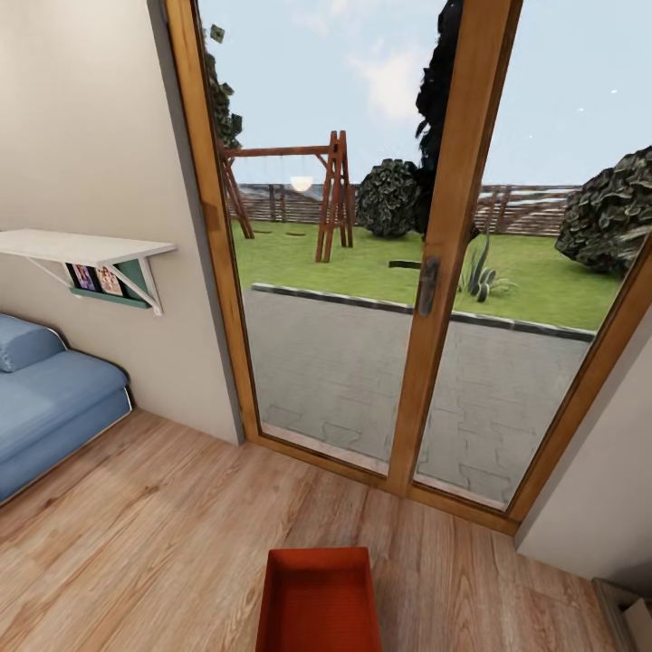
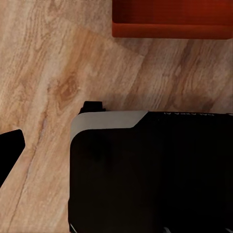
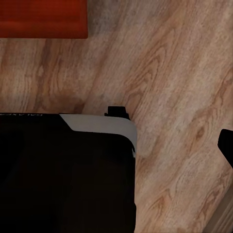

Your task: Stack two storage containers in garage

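Note:
One orange-red storage container (image 1: 317, 602) lies open-top on the living room's light wood plank floor (image 1: 154, 543), at the bottom middle of the head view, just short of the glass doors. Its near wall shows in the left wrist view as the container (image 2: 170, 19) and in the right wrist view as the container (image 3: 41, 18), beyond my black base. A single dark fingertip (image 2: 10, 148) of the left gripper pokes in at the picture's edge, over bare planks. The right wrist view likewise shows one fingertip (image 3: 227, 145). Neither touches the container.
Wood-framed glass doors (image 1: 426, 272) stand straight ahead, shut, with a garden behind. A blue sofa (image 1: 45, 398) and a white wall shelf (image 1: 81, 246) are at the left. A wall corner (image 1: 598, 489) juts in at the right. My black, grey-rimmed base (image 2: 145, 170) sits close behind the container.

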